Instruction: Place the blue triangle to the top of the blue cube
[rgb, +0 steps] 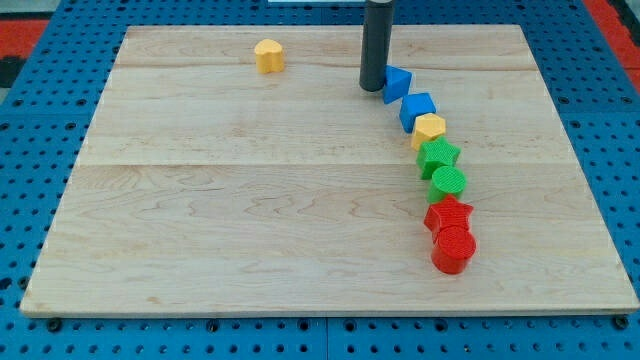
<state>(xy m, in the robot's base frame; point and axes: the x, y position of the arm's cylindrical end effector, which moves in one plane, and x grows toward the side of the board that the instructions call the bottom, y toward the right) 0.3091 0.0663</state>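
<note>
The blue triangle (397, 83) lies near the view's top, right of centre. The blue cube (417, 109) sits just below and to the right of it, touching or almost touching. My tip (373, 87) is the lower end of the dark rod, right at the left side of the blue triangle, seemingly in contact with it.
Below the blue cube a curved chain runs down: a yellow block (430, 129), a green star (438, 155), a green round block (448, 183), a red star (448, 215), a red cylinder (454, 249). A yellow block (268, 56) sits alone at top left on the wooden board (250, 200).
</note>
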